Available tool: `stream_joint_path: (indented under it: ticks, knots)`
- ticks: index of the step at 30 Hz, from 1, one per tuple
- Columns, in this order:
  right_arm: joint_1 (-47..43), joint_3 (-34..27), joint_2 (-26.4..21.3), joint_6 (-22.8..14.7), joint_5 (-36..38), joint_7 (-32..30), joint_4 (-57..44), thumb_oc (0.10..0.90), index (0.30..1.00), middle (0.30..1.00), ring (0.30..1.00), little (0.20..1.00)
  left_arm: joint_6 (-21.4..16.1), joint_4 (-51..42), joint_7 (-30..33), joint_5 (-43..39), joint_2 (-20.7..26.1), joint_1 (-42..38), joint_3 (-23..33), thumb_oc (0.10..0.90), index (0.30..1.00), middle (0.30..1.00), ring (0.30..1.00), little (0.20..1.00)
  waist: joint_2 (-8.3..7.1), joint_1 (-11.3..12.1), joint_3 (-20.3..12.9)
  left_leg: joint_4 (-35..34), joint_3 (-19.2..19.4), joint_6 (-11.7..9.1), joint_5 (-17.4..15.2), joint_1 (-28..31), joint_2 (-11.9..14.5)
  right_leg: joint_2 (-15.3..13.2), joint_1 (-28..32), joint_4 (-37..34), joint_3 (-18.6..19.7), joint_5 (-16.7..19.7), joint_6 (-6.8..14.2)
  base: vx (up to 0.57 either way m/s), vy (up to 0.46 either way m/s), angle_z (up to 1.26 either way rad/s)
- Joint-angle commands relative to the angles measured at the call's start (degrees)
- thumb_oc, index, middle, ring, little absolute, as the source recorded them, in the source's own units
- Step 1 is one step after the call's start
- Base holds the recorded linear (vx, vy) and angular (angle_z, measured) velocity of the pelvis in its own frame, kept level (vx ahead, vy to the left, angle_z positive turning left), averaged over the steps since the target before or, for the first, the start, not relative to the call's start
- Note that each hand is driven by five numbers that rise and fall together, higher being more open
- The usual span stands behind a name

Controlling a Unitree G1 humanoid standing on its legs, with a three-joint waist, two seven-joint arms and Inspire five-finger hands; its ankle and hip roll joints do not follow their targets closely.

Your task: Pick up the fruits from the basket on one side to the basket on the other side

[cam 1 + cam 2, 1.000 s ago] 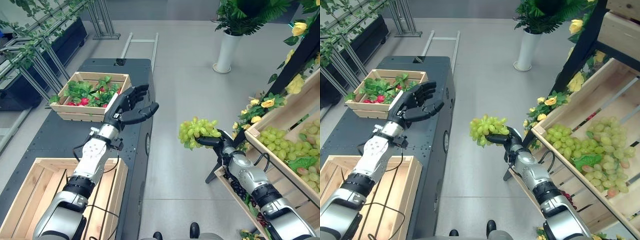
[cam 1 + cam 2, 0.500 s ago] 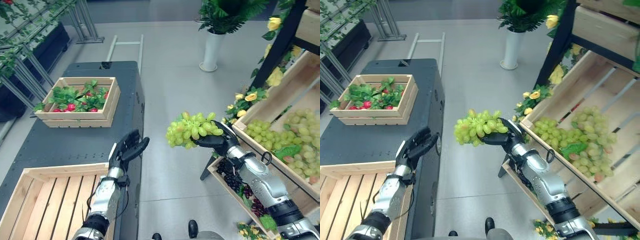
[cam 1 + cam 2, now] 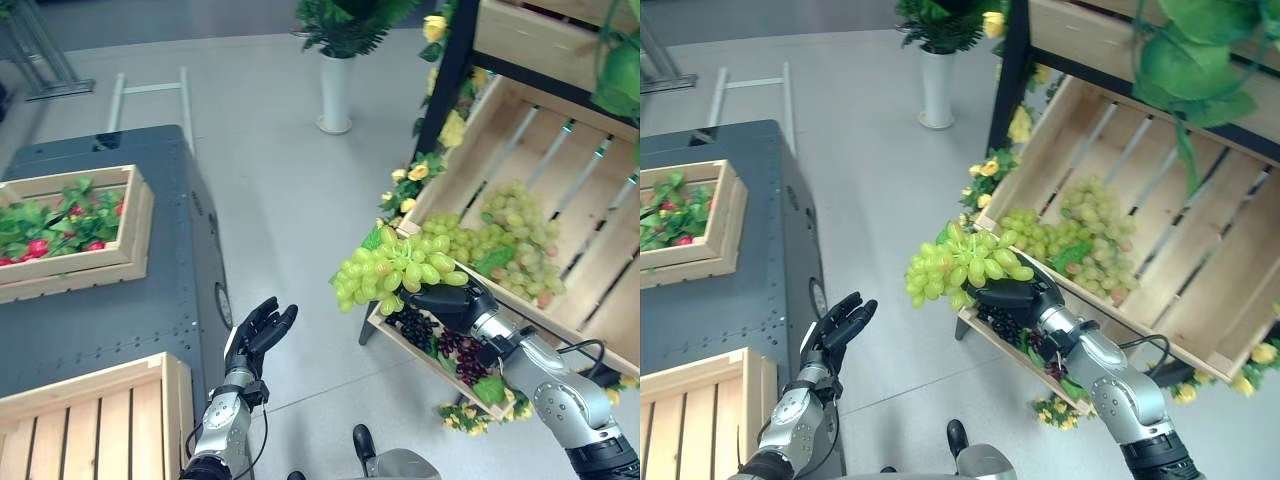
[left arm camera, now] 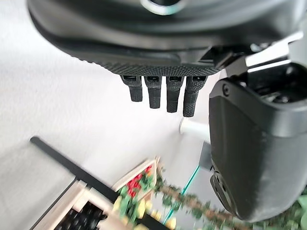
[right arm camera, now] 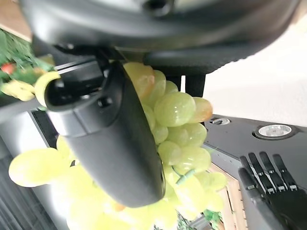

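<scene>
A bunch of green grapes (image 3: 393, 270) hangs in the air over the floor, with my right hand (image 3: 452, 300) shut on it from below; in the right wrist view the thumb (image 5: 115, 139) lies across the grapes (image 5: 180, 139). Behind it, a slanted wooden crate (image 3: 565, 120) on the right-hand shelf holds more green grapes (image 3: 480, 232). An empty slatted crate (image 3: 100, 378) sits at the lower left on the black table (image 3: 120, 315). My left hand (image 3: 256, 332) is open beside the table's near corner, its fingers (image 4: 163, 96) straight and holding nothing.
A crate of green leaves and red fruit (image 3: 60, 215) stands at the table's left. A low crate of dark grapes (image 3: 430, 338) sits under the slanted one, with yellow flowers around the shelf. A white vase with a plant (image 3: 335, 85) stands on the grey floor.
The camera has swung to the right. My left hand has dropped from above the table to beside its near corner. The right hand still holds the grapes, nearer the shelf.
</scene>
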Motion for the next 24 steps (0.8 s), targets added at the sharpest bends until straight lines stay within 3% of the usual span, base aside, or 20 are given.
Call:
stream_joint_path:
  ticks: [1,8,12,21,24]
  knots:
    - [-4.16,-10.36,-2.15,-7.69,6.40,4.15,-7.68,0.400,0.300,0.300,0.300,0.300,-4.76,0.74,0.74,-0.38,1.19,-5.69,-1.59,0.800,0.900,0.900,0.900,0.900,-0.63,-1.90,-2.30,1.04,0.02,2.46,-4.32,-1.61,-1.57,2.37,1.59,0.10,0.41,-1.85,0.10,0.01,0.035,-0.28]
    - [-0.09,-20.16,-2.92,-10.43,6.62,2.85,-6.87,0.400,0.300,0.300,0.300,0.300,-4.60,0.26,0.99,-0.71,1.60,-5.49,-1.38,0.800,0.900,0.900,0.900,0.900,0.15,-5.03,-2.71,0.93,0.70,2.73,-6.03,-0.78,-1.33,3.06,1.63,0.11,2.20,-2.40,0.85,0.04,0.059,-0.18]
    - [0.53,-23.13,-2.30,-11.08,7.54,-0.33,-5.10,0.400,0.300,0.300,0.300,0.300,-4.72,0.34,0.45,-1.28,1.67,-4.78,-1.51,0.800,0.900,0.900,0.900,0.900,0.19,-5.61,-3.07,0.77,1.10,2.86,-6.16,-0.89,-1.19,3.39,1.17,0.16,2.84,-2.38,0.94,0.01,0.002,-0.15]
    - [-1.46,-27.22,-4.25,-13.71,7.79,-3.49,-1.27,0.400,0.300,0.300,0.300,0.300,-3.85,0.47,0.14,-1.52,2.05,-3.72,-2.06,0.800,0.900,0.900,0.900,0.900,0.26,-5.44,-3.36,0.23,0.56,2.70,-6.21,-1.13,-0.96,3.85,0.76,0.10,2.79,-2.50,1.04,0.00,-0.001,-0.01]
    - [-2.92,-27.85,-5.70,-14.99,7.03,-4.96,0.36,0.400,0.300,0.300,0.300,0.300,-4.02,0.66,-0.28,-1.28,2.31,-3.39,-2.35,0.800,0.900,0.900,0.900,0.900,-0.41,-4.81,-3.77,0.23,1.15,2.38,-5.00,-1.83,-0.94,3.82,0.15,0.10,2.94,-1.65,0.71,-0.06,-0.080,0.00]
